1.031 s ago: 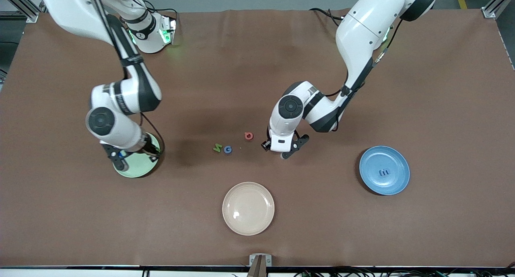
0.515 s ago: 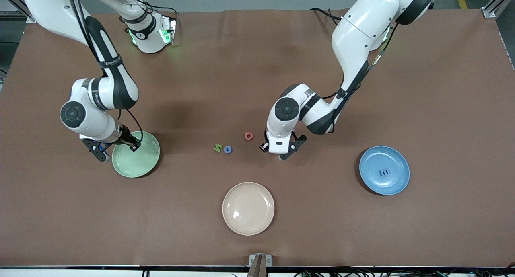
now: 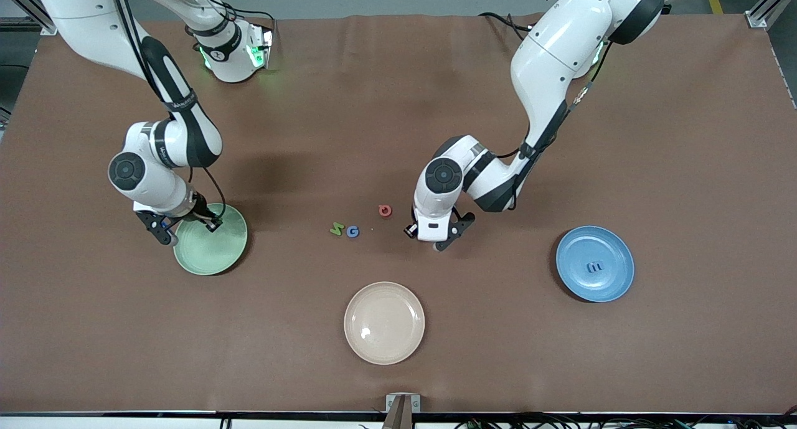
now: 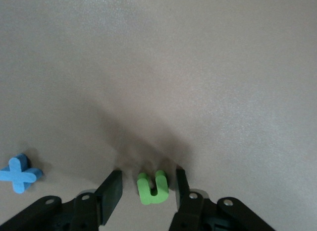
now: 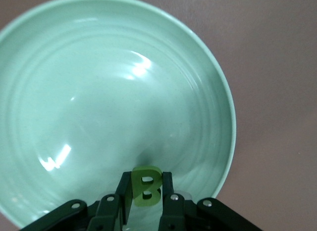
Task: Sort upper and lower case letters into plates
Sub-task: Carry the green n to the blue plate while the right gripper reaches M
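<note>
While the right gripper (image 5: 144, 191) pinches a green B (image 5: 145, 187) over the pale green plate (image 3: 215, 254), the left gripper (image 4: 147, 187) stands open around a green u (image 4: 152, 188), near a blue x (image 4: 19, 173).

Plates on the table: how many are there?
3. Pale green plate, toward the right arm's end, below the right end effector; beige plate, nearest the front camera; blue plate, toward the left arm's end, holding one blue letter. None seems hidden.

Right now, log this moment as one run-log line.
right end effector: shut on green B over pale green plate | left end effector: open, straddling green u | blue plate: one blue letter
</note>
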Robot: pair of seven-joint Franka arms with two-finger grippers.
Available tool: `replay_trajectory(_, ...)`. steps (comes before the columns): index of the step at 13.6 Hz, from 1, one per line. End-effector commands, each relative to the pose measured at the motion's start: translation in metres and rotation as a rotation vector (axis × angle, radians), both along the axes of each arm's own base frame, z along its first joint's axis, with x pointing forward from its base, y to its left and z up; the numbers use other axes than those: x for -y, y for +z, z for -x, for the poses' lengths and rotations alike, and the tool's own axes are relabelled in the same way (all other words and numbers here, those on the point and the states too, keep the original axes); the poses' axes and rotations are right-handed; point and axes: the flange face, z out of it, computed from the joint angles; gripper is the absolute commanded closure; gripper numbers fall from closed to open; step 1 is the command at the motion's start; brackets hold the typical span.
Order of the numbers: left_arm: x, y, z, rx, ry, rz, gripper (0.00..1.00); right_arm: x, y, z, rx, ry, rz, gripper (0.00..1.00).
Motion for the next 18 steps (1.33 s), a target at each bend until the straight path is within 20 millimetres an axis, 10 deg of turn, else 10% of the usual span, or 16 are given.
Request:
replay_trajectory(1, 0.003, -0.007, -0.002, 0.014, -0.001, -0.015, 0.65, 0.001, -0.004, 0.004, 0.005, 0.002, -0.013, 0.9)
replay_trajectory(2, 0.003, -0.006, -0.003, 0.016, -0.003, -0.014, 0.75, 0.0, -0.004, 0.004, 0.002, 0.005, -0.014, 0.8)
replay_trajectory(4, 0.003, 0.001, -0.004, 0.025, -0.006, -0.014, 0.94, 0.001, 0.0, 0.001, 0.004, 0.002, -0.014, 0.05)
replay_trajectory(5, 0.0, 0.011, -0.009, 0.036, -0.006, -0.01, 0.98, -0.002, 0.004, -0.001, 0.011, 0.011, -0.014, 0.0)
replay_trajectory(9, -0.071, 0.078, -0.068, 0.089, 0.045, -0.012, 0.98, -0.062, 0.059, -0.035, -0.091, -0.02, -0.014, 0.0)
replay_trajectory(13, -0.191, 0.12, -0.114, 0.045, -0.135, -0.085, 0.98, -0.158, 0.085, -0.039, -0.046, -0.266, -0.068, 0.0)
replay_trajectory(18, -0.322, 0.099, -0.129, -0.091, -0.338, -0.111, 0.95, -0.229, 0.05, -0.035, -0.006, -0.611, -0.075, 0.0)
